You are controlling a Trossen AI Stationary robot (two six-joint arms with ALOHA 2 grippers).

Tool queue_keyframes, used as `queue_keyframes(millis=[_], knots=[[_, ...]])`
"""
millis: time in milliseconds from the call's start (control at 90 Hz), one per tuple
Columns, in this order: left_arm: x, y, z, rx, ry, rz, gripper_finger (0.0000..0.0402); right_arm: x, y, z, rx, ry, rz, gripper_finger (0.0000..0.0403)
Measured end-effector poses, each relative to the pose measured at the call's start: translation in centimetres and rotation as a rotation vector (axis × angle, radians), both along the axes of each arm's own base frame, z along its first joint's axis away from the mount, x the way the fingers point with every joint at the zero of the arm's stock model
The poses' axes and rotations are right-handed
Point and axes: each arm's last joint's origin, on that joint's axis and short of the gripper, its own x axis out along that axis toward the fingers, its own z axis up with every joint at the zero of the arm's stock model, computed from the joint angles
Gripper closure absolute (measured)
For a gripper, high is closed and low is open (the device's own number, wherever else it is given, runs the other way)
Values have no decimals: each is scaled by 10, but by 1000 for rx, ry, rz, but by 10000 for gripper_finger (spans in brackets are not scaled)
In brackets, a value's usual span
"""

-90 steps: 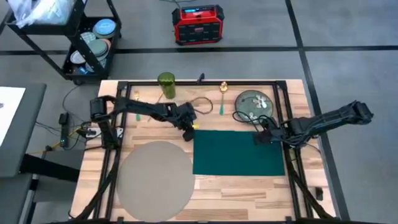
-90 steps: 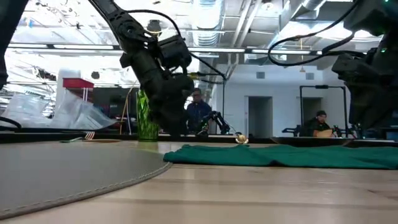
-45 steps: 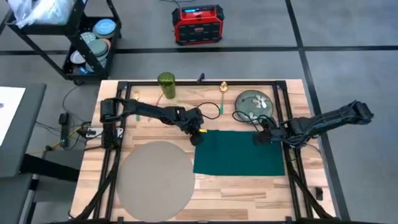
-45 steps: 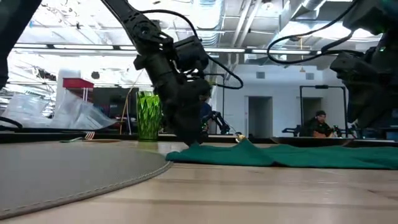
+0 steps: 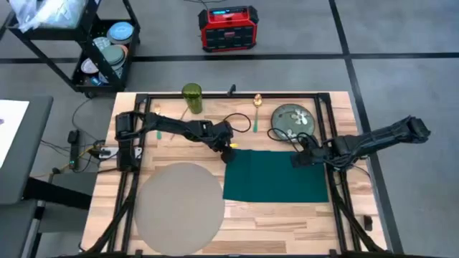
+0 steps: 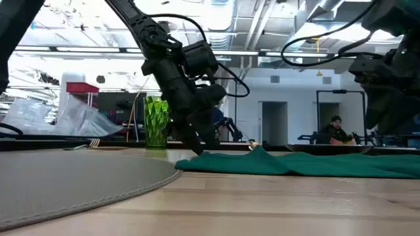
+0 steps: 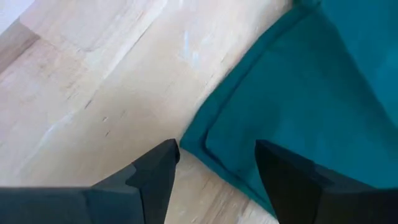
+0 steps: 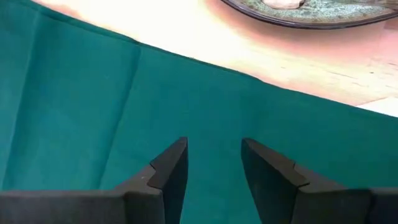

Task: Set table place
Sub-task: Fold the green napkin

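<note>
Left tool [image 5: 231,149] nudged back, spread | right tool [image 5: 295,159] spread | place [image 5: 178,208] round, grey-beige, flat

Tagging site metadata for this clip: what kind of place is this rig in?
Probably a robotics lab or workshop, not a home: grey floor marked with dark lines, exposed ceiling ducting, a person seated at a workstation, and a wheeled black cart beside the table.
</note>
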Motion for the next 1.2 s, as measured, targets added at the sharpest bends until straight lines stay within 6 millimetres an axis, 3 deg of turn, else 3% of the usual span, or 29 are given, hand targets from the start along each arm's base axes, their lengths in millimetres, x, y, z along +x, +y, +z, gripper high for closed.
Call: queue_keyframes(millis=[156, 411, 556, 1200], knots=[[1, 0, -3, -9, 2, 25, 220, 0, 0, 0, 0, 1, 1, 265], [13, -11, -32, -139, -13, -37, 339, 0, 1, 0, 11, 10, 30, 265], [17, -15, -37, -212, -33, -77, 393, 0, 1, 0, 14, 12, 33, 265], [-26, -8, 20, -71, 156, 15, 401, -6, -3, -2, 4, 77, 14, 265]])
